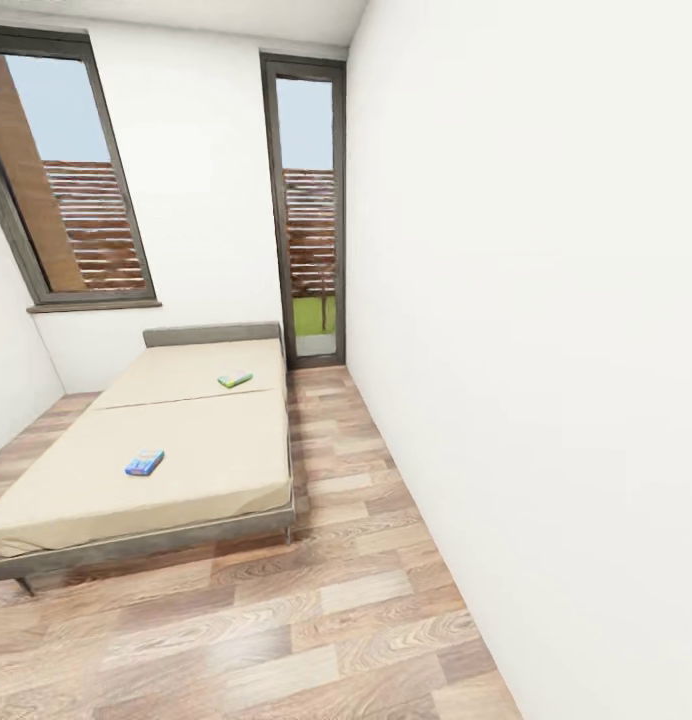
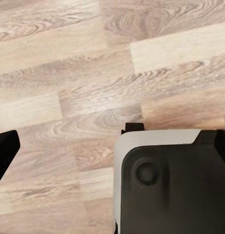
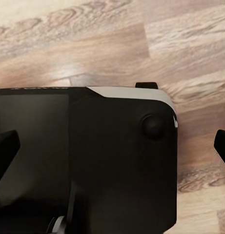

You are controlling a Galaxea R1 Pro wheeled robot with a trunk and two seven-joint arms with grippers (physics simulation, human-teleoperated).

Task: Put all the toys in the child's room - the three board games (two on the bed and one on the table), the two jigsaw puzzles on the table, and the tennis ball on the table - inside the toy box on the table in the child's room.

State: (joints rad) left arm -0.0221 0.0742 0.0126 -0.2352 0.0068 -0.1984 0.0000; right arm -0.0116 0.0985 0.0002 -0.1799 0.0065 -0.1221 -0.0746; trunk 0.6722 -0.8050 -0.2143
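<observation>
Both our wrists point straight down, right over our own black-and-white base (image 3: 122, 161). Our left gripper (image 2: 114, 146) has its fingers (image 2: 6, 148) spread wide apart. Same deal with our right gripper (image 3: 114, 146), with the black fingers (image 3: 5, 156) out at the edges.

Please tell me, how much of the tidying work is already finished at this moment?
Nothing looks done yet. Two board games still lie on the bed: a blue one near its foot and a green one nearer the headboard. Nothing is in hand; both wrist views look down at the wood floor and the robot's base. Fetching both games is left.
</observation>
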